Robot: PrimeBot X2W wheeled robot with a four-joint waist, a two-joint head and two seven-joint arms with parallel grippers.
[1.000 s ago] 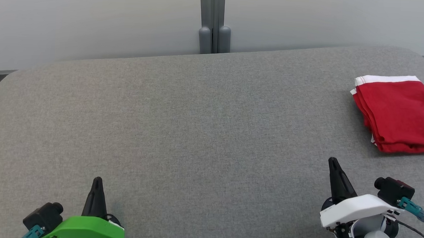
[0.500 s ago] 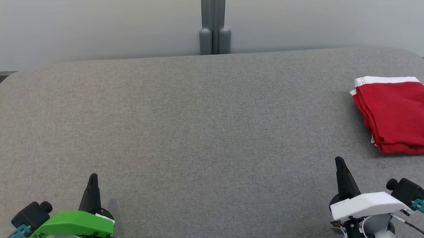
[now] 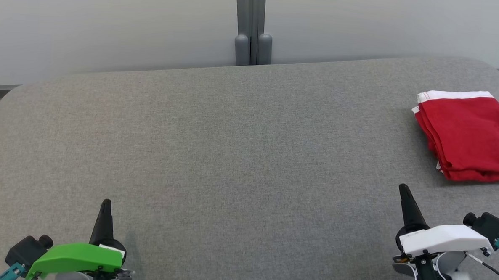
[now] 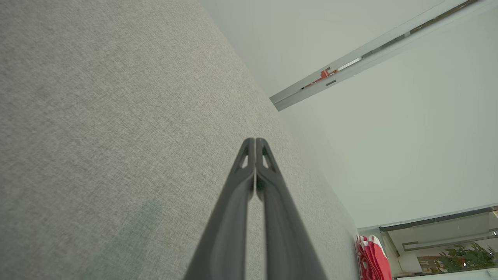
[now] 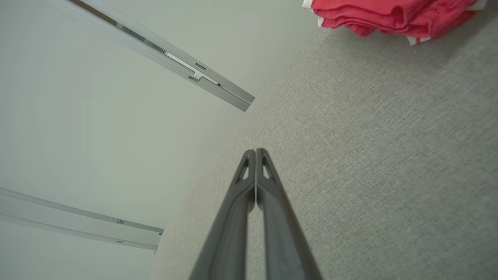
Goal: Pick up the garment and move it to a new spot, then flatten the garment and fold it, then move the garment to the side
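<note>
1. Three steps in the task and, judging from the scene, all three finished or very nearly so.
2. Found the garment (image 3: 468, 137) at the far right side of the grey table (image 3: 232, 147), folded into a compact red stack with a white band along its far edge, partly cut off by the border of the head view.
3. Judged as already flattened and folded, from the even layers visible at its left edge; judged as already moved aside too, from its place well away from the middle.
4. Holding nothing in the left fingers (image 3: 104, 218): pressed together, low at the near left, well apart from the garment.
5. Holding nothing in the right fingers (image 3: 408, 210) either: pressed together, at the near right, near the garment but not touching it.
6. Little left to do, probably: only to bring both arms to rest.
</note>
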